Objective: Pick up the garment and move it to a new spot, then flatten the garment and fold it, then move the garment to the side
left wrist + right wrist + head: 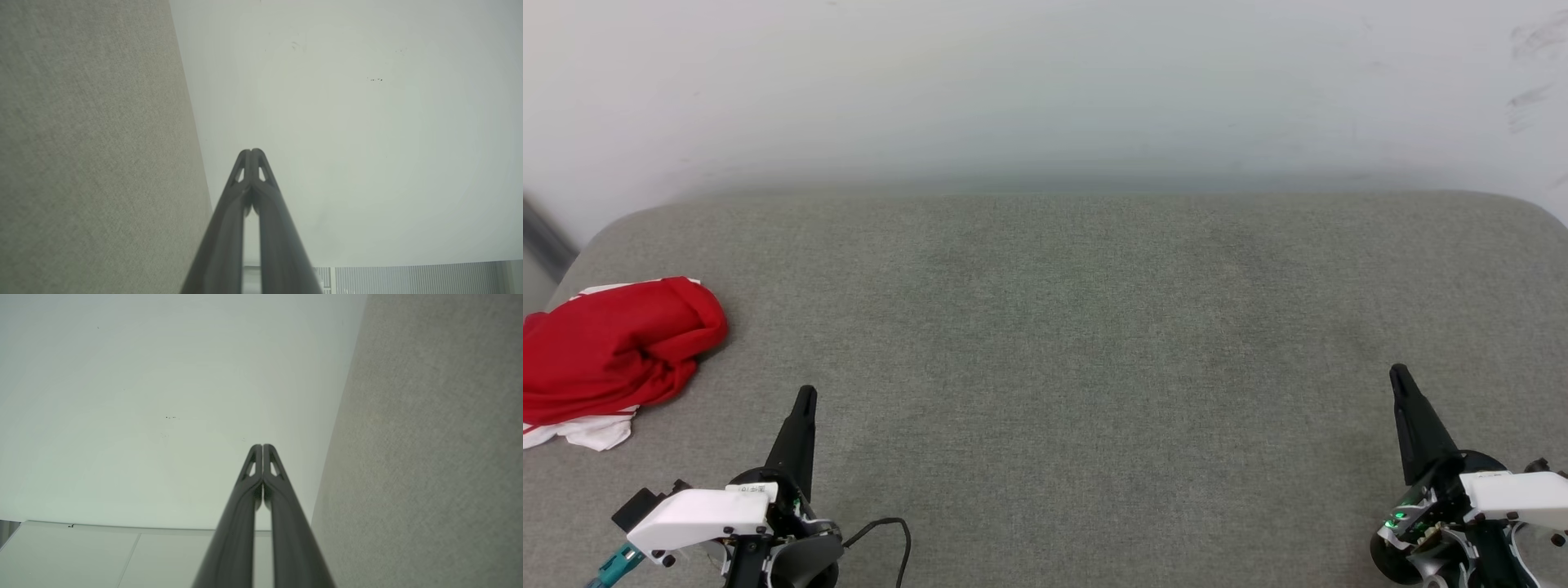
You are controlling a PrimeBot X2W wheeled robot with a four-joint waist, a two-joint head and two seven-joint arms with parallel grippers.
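Left claw (pixel 806 395), right claw (pixel 1399 373) — two, both pinched closed, empty, one crumpled garment (pixel 613 351)

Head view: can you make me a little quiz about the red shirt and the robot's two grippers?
1. True or false: the red jersey lies folded flat in the middle of the grey cushion.
2. Which is nearer the jersey? A: left gripper. B: right gripper.
3. Fill in: both grippers are ____ and hold nothing.

Key
1. False: it lies crumpled at the cushion's left edge.
2. A.
3. Shut.
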